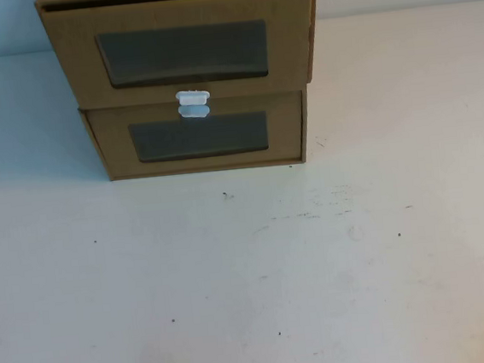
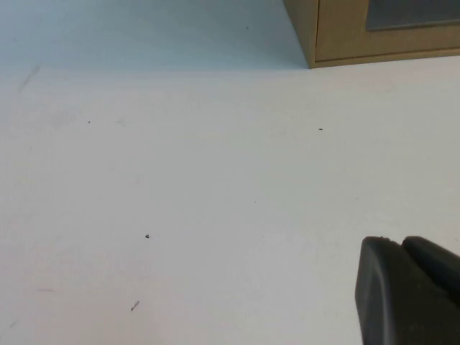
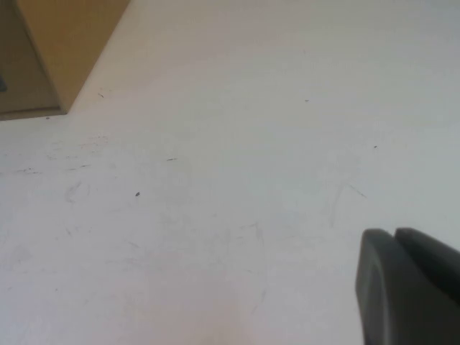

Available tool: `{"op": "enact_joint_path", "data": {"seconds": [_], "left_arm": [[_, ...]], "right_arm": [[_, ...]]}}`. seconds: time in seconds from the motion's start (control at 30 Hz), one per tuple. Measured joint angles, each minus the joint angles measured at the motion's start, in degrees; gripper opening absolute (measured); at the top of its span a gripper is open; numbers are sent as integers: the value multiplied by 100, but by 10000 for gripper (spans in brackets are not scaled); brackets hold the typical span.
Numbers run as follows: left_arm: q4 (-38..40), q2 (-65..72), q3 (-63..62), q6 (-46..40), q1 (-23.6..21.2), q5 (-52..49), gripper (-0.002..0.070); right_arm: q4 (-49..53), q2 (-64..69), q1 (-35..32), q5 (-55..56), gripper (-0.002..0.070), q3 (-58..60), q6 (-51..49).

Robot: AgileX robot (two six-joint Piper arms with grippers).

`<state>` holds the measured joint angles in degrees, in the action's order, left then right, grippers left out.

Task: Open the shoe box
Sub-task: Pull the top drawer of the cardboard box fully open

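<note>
Nearest to us in each wrist view is a tool's own dark fingers. The left tool (image 2: 401,243) has its two fingers pressed together, with only a thin seam between them and nothing held. It sits over the white bench (image 2: 180,180), on the near left side and well apart from the boxes. The right tool (image 3: 395,233) is likewise pressed together and holds nothing. It sits over the bench on the near right side, also well apart from the boxes.

Around both tools we see only bare bench surface, marked with small dark specks and faint scuffs.

At the far middle of the bench stand two brown cardboard boxes, one stacked on the other. The lower shoe box (image 1: 199,138) rests on the bench, and its front face has a dark rectangular window. The upper shoe box (image 1: 181,41) sits on top of it, has a similar window and juts a little nearer to us. A dark slit runs along the top edge of its front. A small white tab (image 1: 192,104) lies at the middle where the two fronts meet. Each wrist view catches only a bottom corner of the lower box, far from the fingers.
</note>
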<state>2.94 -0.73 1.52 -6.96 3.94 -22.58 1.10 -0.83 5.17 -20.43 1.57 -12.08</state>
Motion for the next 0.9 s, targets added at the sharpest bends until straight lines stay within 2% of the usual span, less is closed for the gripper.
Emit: {"op": "enact_joint_path", "data": {"seconds": [0.77,0.9], "left_arm": [[65,0,0,0,0,292,-2],[102,0,0,0,0,592,-2]], "right_arm": [[0,0,0,0,-14,0,0],[22,0,0,27,-14,0,0]]}}
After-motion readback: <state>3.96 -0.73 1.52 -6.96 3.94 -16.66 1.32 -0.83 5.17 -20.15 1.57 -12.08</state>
